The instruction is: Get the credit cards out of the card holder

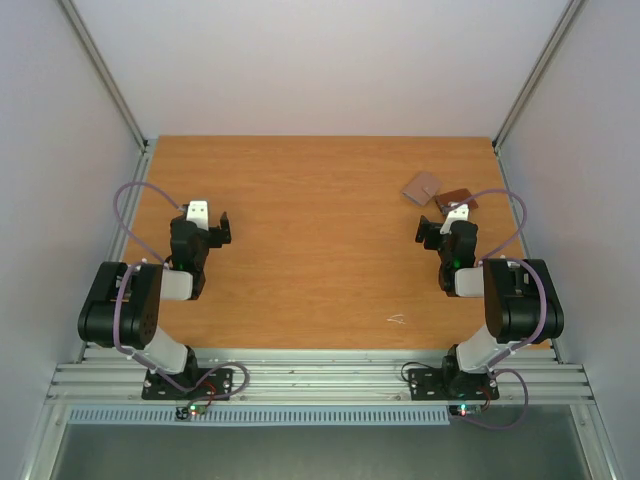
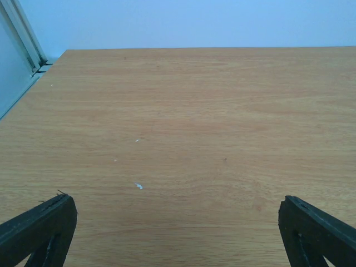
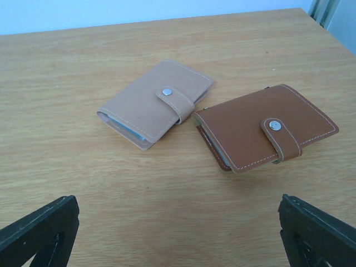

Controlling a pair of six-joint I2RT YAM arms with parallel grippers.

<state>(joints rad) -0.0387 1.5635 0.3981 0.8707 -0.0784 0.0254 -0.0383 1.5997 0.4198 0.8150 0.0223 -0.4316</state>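
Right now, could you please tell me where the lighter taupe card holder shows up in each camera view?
Top external: the taupe card holder lies at the far right of the table.
Left wrist: not in it.
Right wrist: it lies left of centre, snap tab closed.
Shared landmark: the darker brown card holder, just to its right in both views.

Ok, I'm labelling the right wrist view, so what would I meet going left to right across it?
black fingertip → taupe card holder → darker brown card holder → other fingertip
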